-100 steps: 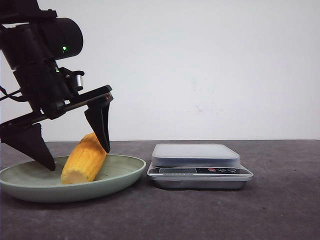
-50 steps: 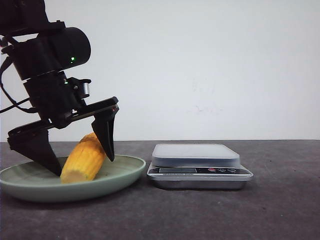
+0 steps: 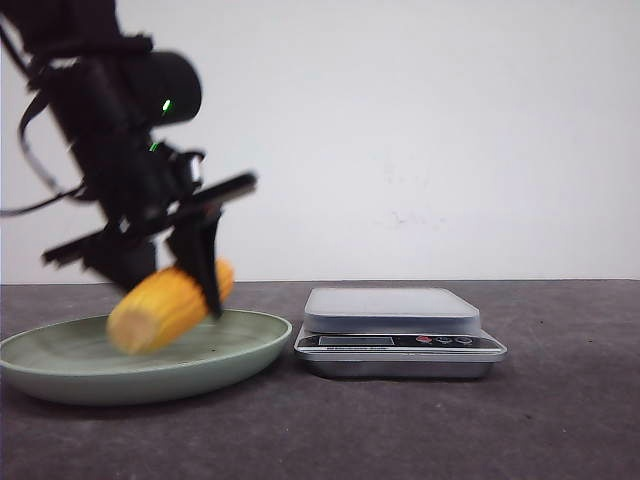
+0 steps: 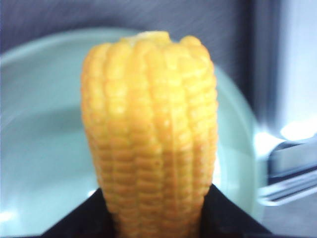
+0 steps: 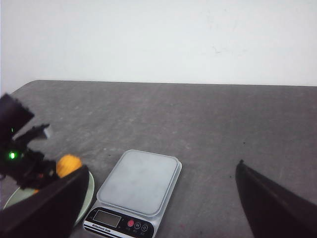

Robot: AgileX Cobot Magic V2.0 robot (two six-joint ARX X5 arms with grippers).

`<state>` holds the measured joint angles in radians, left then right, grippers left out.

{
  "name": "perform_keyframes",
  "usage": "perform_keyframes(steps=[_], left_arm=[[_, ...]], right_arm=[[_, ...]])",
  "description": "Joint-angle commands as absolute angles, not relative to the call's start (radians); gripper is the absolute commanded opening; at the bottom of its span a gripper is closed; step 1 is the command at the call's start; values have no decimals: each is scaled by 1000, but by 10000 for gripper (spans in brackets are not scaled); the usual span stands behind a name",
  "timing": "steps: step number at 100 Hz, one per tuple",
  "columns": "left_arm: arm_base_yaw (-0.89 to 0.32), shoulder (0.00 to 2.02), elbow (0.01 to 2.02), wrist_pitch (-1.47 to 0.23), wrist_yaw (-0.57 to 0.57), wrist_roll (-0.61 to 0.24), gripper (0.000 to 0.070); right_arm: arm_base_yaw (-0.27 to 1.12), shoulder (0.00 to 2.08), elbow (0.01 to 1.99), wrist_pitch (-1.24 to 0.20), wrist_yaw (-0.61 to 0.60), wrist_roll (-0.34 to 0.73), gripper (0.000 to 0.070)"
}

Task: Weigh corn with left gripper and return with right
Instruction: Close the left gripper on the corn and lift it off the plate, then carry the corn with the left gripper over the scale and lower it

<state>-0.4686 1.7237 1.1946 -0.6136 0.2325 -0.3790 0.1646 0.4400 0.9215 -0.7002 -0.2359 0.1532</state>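
Nothing can be read: the scale's [image 3: 400, 330] display and button markings are too small to make out.

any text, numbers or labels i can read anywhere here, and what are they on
None can be read.
Scale: its display looks blank, and the marks on its buttons are too small to read.
Corn, plate and left claw: no lettering visible.

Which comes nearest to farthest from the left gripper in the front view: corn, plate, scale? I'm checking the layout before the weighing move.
1. The corn, gripped between the fingers of the left gripper, just above the plate.
2. The plate, directly beneath the gripper.
3. The scale, off toward the robot's right, beside the plate.
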Motion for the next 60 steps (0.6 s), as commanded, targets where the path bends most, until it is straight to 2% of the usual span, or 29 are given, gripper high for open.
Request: perform_keyframes(steps=[1, 17, 31, 44, 60], left_arm=[[-488, 1739, 1280, -636, 237, -353, 11], [-528, 1739, 1468, -728, 236, -322, 11], [-569, 1739, 1619, -739, 245, -326, 11], [-616, 1739, 1708, -691, 244, -329, 11], [-670, 1741, 1723, -584, 243, -334, 11]], right_arm=[[168, 442, 936, -696, -238, 146, 604], [168, 442, 936, -695, -238, 146, 604], [168, 442, 936, -696, -239, 150, 604], [168, 442, 936, -696, -239, 150, 604], [168, 442, 936, -695, -239, 150, 604]])
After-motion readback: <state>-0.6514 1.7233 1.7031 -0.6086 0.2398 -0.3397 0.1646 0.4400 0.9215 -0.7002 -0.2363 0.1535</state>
